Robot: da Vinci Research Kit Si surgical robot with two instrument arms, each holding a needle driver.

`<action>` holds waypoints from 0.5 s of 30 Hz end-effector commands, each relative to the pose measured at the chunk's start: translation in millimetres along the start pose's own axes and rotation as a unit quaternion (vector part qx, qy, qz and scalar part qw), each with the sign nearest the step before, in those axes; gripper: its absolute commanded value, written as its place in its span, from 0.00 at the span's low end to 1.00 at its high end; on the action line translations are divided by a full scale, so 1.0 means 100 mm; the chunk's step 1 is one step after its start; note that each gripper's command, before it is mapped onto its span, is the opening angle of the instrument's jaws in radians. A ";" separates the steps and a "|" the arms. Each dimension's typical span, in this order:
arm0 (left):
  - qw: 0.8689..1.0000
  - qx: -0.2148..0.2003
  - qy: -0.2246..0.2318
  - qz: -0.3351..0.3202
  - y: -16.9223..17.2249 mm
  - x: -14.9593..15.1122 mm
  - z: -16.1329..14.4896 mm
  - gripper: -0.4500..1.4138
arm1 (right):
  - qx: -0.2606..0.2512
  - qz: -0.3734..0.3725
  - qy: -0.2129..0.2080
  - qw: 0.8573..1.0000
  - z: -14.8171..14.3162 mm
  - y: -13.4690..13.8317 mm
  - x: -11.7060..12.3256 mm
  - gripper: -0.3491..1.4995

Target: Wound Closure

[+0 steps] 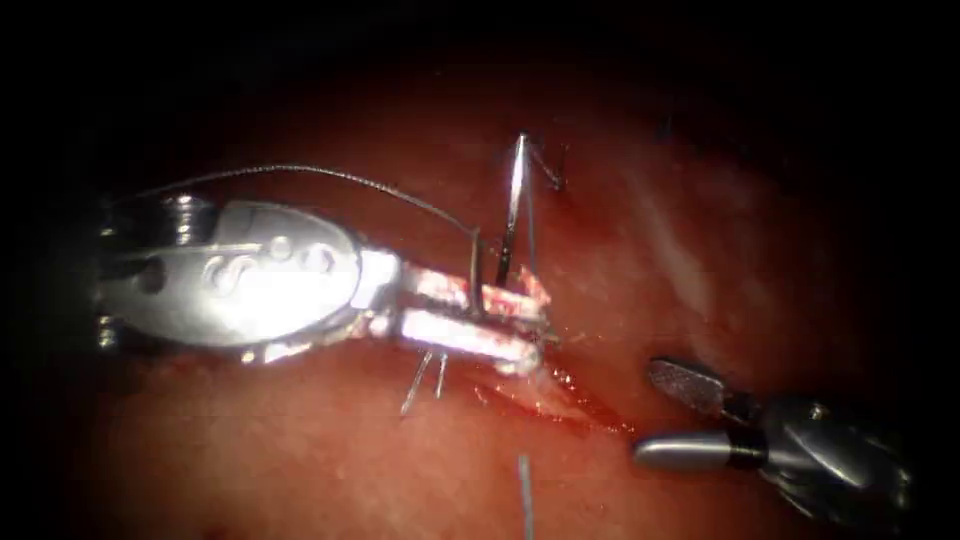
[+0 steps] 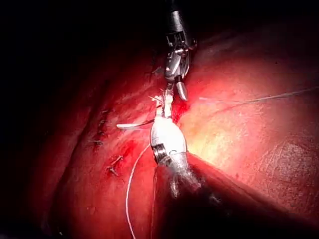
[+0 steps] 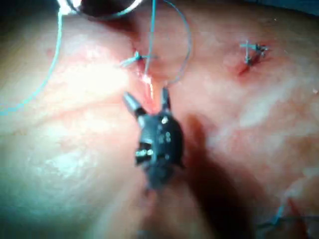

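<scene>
Holding the needle (image 1: pixel 514 205) near its lower end, the left claw (image 1: pixel 520 325) sits over the cut (image 1: pixel 570 400). Thread (image 1: pixel 330 175) trails behind it. The right claw (image 1: pixel 660 415) gapes, holding nothing, nearby. Knotted stitches (image 2: pixel 113 167) in the left wrist view look finished; the tissue (image 1: pixel 300 460) beside the claws remains unclosed.

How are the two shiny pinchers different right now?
The left tool has its jaws nearly together and seems to grip the needle near one end; the right tool has its jaws wide open and holds nothing. The left tool's jaws are smeared with red fluid; the right tool's look clean. The left tool sits over the cut; the right tool sits to its right. The needle looks out of the tissue. Both are metal with two jaws.
</scene>
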 end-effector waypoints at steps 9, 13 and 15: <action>0.998 0.048 0.000 0.044 -0.054 0.036 -0.001 0.00 | 0.002 0.030 -0.002 1.000 0.005 -0.017 0.010 0.76; 0.997 0.062 0.001 0.048 -0.068 0.046 -0.001 0.00 | 0.003 0.039 -0.001 0.999 0.003 -0.017 0.012 0.75; 0.997 0.065 -0.002 0.051 -0.067 0.046 0.000 0.00 | 0.003 0.045 -0.001 0.999 0.002 -0.016 0.012 0.73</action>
